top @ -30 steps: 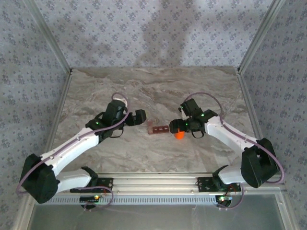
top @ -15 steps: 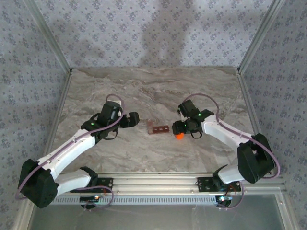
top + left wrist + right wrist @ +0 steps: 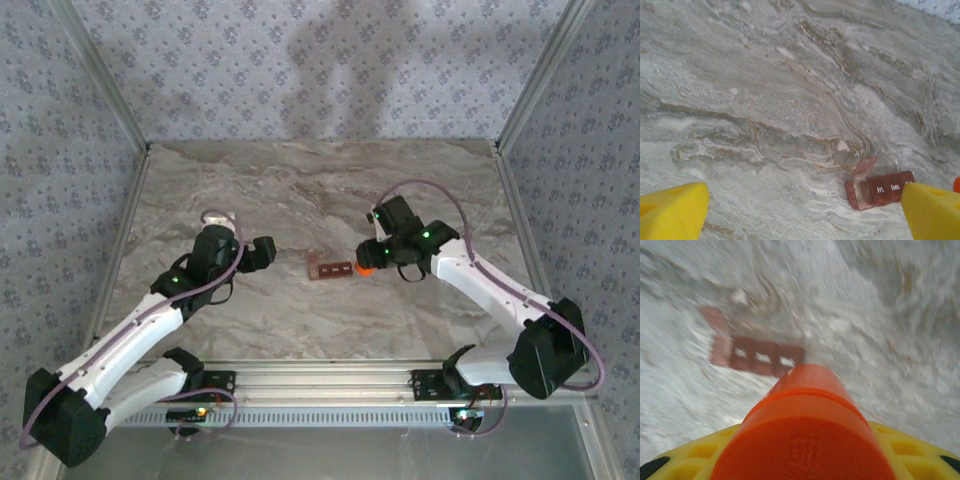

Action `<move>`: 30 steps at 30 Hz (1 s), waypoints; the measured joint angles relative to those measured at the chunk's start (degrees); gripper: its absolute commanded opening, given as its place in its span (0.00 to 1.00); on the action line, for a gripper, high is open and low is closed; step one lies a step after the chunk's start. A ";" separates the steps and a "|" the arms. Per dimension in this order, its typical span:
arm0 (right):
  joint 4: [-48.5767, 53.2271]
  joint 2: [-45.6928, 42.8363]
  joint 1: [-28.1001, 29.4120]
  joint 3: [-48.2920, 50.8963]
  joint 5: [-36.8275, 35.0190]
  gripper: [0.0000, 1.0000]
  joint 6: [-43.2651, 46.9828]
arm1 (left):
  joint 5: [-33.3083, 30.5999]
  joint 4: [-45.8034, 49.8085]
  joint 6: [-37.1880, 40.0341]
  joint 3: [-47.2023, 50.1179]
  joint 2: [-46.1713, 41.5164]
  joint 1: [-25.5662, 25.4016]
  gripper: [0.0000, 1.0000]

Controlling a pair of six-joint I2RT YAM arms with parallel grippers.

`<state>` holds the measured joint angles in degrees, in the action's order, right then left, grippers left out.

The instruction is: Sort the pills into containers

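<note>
Right gripper (image 3: 370, 262) is pinching the orange bottle (image 3: 805, 430) right beside the pill containers (image 3: 880, 189) mid-surface (image 3: 300, 190), one end lid flipped up. Left gripper (image 3: 802, 212) hangs spread wide, off to their left.

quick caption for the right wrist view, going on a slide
Right gripper holds the orange bottle, its end toward the blurred red-brown pill organizer on the marble table.

Left arm (image 3: 130, 330): forearm runs toward 1 o'clock, wrist bent so the left gripper (image 3: 266, 252) faces 3 o'clock. Jaws spread wide, yellow fingers (image 3: 672, 210) well apart. Right arm (image 3: 490, 290): forearm runs toward 10 o'clock, right gripper (image 3: 366, 262) faces 8 o'clock, its yellow fingers (image 3: 892, 445) clamped on an orange bottle (image 3: 805, 430).
</note>
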<state>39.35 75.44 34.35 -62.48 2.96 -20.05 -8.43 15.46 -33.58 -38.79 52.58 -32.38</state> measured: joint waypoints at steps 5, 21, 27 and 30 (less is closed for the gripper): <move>1.75 6.60 0.07 -14.99 3.13 0.36 0.15 | 1.31 -3.82 6.71 -1.31 3.50 0.13 0.95; 10.19 28.96 -3.50 -44.52 28.92 0.37 6.51 | 19.67 -25.07 37.59 3.26 6.60 0.48 0.98; 10.75 28.94 -1.40 -44.19 31.74 0.37 7.06 | 21.31 -30.32 38.10 6.54 4.13 0.37 0.98; 10.51 28.94 -0.63 -43.54 32.70 0.37 7.02 | 21.31 -31.58 38.32 7.15 4.17 0.39 0.96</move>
<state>49.87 104.38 33.71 -106.02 35.66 -13.04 12.88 -16.12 4.73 -31.64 56.75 -31.99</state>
